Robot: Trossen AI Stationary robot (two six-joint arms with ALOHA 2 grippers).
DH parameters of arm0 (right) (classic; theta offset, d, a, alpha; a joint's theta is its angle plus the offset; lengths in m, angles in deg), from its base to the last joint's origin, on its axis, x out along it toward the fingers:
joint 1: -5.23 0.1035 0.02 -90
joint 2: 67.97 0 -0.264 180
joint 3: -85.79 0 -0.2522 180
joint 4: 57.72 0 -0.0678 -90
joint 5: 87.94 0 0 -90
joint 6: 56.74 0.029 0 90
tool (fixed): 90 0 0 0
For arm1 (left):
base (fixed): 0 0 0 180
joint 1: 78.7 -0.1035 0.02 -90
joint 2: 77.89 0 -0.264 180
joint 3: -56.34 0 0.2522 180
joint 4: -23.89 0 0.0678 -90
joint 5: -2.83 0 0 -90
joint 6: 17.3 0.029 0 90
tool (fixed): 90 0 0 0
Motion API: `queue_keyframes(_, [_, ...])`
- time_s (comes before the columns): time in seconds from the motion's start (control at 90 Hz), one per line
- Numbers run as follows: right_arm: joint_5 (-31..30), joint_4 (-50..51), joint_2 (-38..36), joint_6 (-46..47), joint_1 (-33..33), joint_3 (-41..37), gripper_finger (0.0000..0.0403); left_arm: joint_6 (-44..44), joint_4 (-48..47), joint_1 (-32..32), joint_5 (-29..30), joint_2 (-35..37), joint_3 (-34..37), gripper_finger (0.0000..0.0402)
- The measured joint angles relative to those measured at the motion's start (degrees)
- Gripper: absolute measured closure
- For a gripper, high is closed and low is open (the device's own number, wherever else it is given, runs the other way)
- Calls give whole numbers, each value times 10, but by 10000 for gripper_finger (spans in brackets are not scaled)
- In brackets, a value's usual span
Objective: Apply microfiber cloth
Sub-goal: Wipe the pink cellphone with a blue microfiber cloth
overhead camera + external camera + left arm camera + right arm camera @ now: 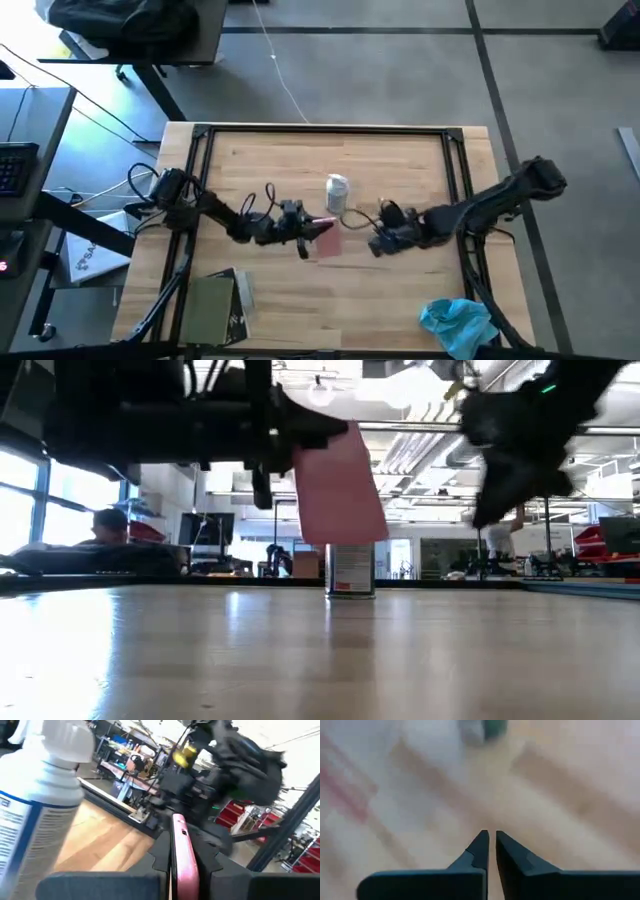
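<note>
Across the pale wooden table (400, 300), the microfiber cloth (458, 322) lies crumpled at five o'clock, well apart from both arms. Mid-table, the left gripper (312, 232) clamps a pink object (327, 238) above the wood, just beside the white bottle (337, 192). At three o'clock, the right gripper (378, 243) hangs nearly closed, empty. Beyond: desks (90, 560), ceiling lights (320, 390).

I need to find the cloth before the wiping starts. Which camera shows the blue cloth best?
The high view: the blue cloth lies crumpled at the table's near right edge, apart from both arms. The low view and both wrist views do not show it.
</note>
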Motion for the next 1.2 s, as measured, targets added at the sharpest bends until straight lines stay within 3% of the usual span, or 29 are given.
queue_keyframes(0.089, [41,-33,0,84,59,0,355,-15,-3,-2,-3,0,-14,387])
queue_keyframes(0.278, [62,-147,9,185,149,0,273,5,-69,24,-6,-1,-77,387])
queue_keyframes(0.422, [107,-116,11,258,209,15,234,50,-111,48,13,-17,-125,387])
queue_keyframes(0.656, [254,-19,70,314,287,101,245,68,-111,68,16,-30,-155,387])
queue_keyframes(0.789, [327,102,125,313,312,194,251,68,-113,68,29,-31,-155,387])
queue_keyframes(0.9, [357,198,178,291,337,249,252,63,-120,68,28,-31,-155,387])
queue_keyframes(1.2, [418,250,297,240,376,262,251,-17,-151,73,19,-31,-155,387])
